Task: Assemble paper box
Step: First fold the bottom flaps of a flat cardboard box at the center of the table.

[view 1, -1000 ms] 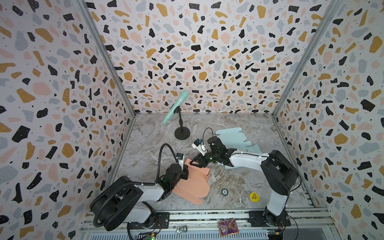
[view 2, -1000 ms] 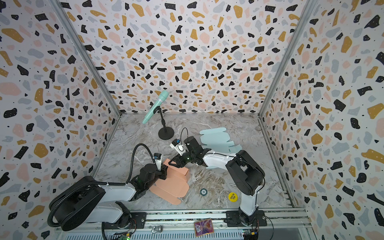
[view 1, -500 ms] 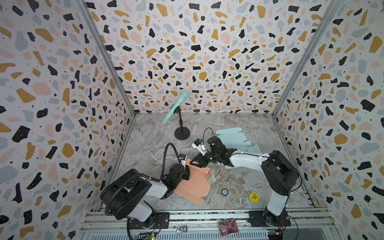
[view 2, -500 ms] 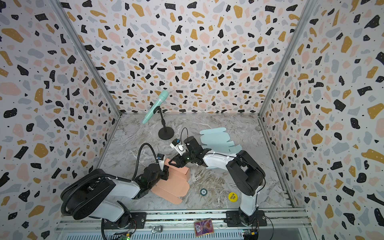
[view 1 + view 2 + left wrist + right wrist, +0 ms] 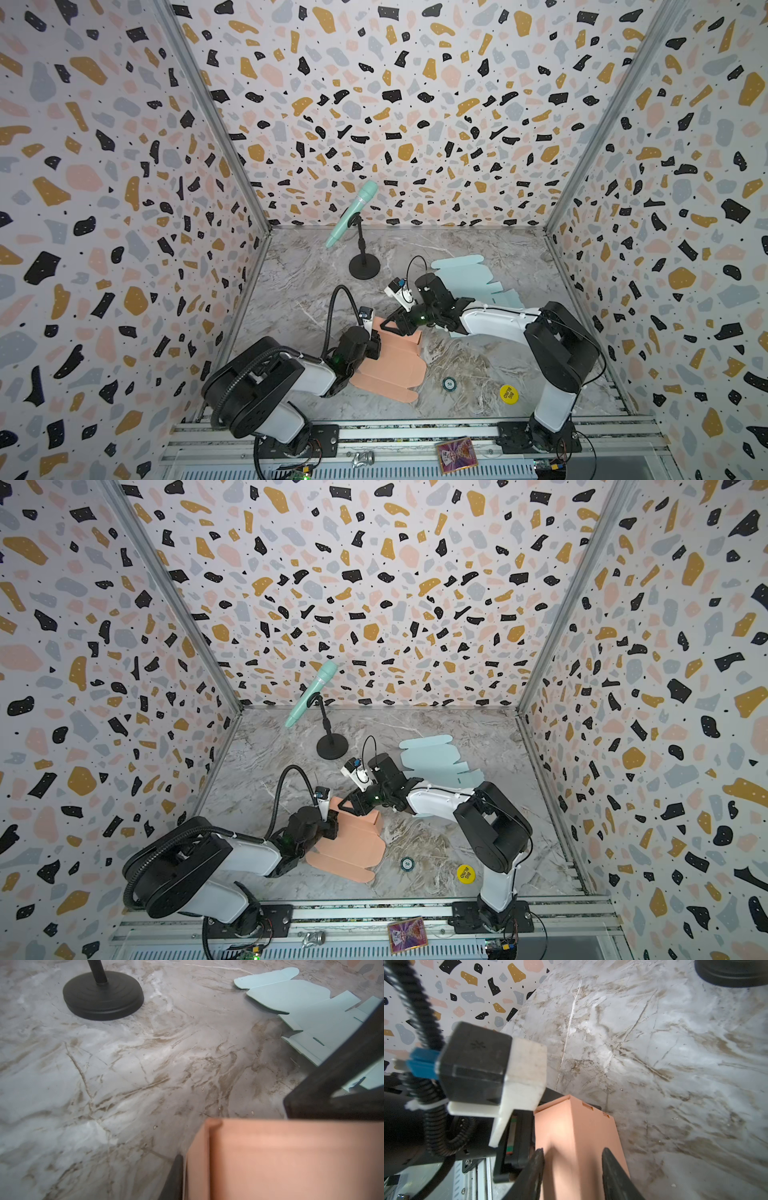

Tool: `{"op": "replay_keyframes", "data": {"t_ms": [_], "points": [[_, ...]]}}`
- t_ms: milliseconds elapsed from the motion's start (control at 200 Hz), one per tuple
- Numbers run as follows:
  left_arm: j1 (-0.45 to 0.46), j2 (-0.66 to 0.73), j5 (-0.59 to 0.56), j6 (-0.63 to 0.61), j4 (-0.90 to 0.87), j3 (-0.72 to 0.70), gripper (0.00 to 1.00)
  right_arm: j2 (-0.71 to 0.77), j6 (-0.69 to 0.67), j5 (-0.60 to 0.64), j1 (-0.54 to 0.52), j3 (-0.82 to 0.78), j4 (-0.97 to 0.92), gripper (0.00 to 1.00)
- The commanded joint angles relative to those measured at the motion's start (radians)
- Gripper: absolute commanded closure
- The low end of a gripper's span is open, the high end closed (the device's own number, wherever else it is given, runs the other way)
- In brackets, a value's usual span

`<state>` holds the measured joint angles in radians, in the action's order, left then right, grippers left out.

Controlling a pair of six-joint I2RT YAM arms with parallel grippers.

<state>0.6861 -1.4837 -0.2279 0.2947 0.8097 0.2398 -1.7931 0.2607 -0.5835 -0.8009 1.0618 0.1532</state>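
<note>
A salmon paper box [image 5: 390,361], partly folded, lies at the middle of the floor with its far wall [image 5: 571,1122] standing up. My right gripper [image 5: 573,1159] straddles this folded wall from the right, one finger on each face, partly open; in a top view the gripper [image 5: 390,328] sits at the wall's top. My left gripper [image 5: 375,337] reaches the box's left end. In the left wrist view one dark finger [image 5: 174,1178] lies flat against a thin side flap [image 5: 196,1157]. The other finger is hidden behind the flap.
A flat light-blue box blank [image 5: 473,278] lies behind the right arm. A mint microphone [image 5: 351,214] stands on a black round-based stand [image 5: 364,266] at the back. A poker chip [image 5: 449,383] and a yellow disc [image 5: 508,393] lie at the front right.
My left arm has shifted a little, and its gripper still sits at the left end flap. The right gripper has stayed on the folded wall.
</note>
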Motion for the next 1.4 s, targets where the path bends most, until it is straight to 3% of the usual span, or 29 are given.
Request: {"op": "replay_keyframes", "data": {"t_ms": [0,375,641,811,1026,1267,1397], "points": [[0.006,0.036,-0.028,0.003,0.012,-0.024,0.81,0.049,-0.023,0.051,-0.007,-0.008,-0.075,0.49],[0.010,0.083,-0.036,0.035,0.000,-0.063,0.73,0.096,-0.080,0.126,0.005,0.037,-0.153,0.35],[0.025,0.202,-0.030,0.065,-0.072,-0.090,0.57,0.150,-0.190,0.202,-0.028,0.059,-0.227,0.19],[0.028,0.269,-0.041,0.102,-0.091,-0.125,0.56,0.158,-0.255,0.233,-0.051,0.080,-0.262,0.12],[0.045,0.417,-0.059,0.158,-0.182,-0.165,0.55,0.111,-0.319,0.292,-0.063,0.144,-0.348,0.10],[0.047,0.631,-0.077,0.266,-0.474,-0.127,0.48,0.047,-0.354,0.332,-0.064,0.195,-0.404,0.16],[0.047,0.748,-0.096,0.307,-0.634,-0.091,0.37,0.021,-0.361,0.325,-0.074,0.215,-0.410,0.18]]}}
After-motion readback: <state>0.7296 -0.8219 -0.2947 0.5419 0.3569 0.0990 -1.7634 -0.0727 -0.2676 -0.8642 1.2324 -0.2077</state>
